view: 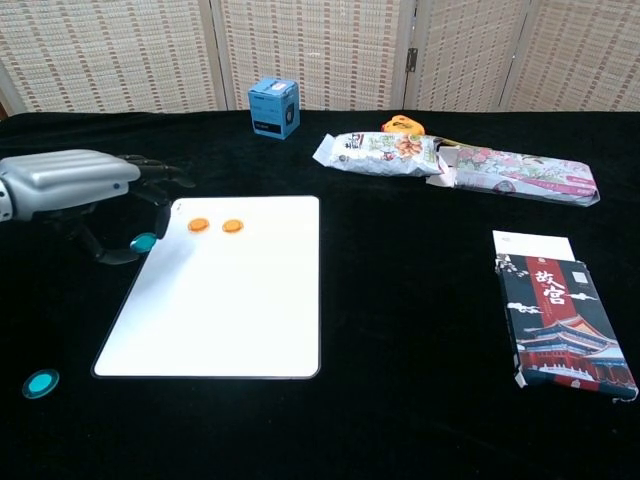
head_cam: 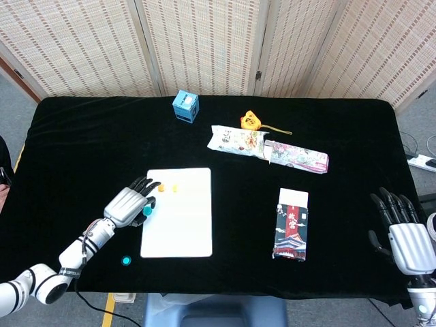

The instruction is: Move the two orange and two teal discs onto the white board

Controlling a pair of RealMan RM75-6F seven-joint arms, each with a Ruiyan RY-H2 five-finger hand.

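The white board (view: 230, 300) carried two orange discs (view: 215, 226), lying just beyond the left hand's (head_cam: 131, 203) fingers (view: 150, 172). Those fingers pinched one teal disc (view: 144, 241) at the board's left edge, lifted off the bench (head_cam: 82, 150). The other teal disc (view: 40, 382) lay on the cloth well behind those fingers, off the board. The right hand (head_cam: 402, 231) hung above the bench's right edge, toward the near side, fingers spread and holding nothing; the head view cut off its wrist, and the chest view missed it.
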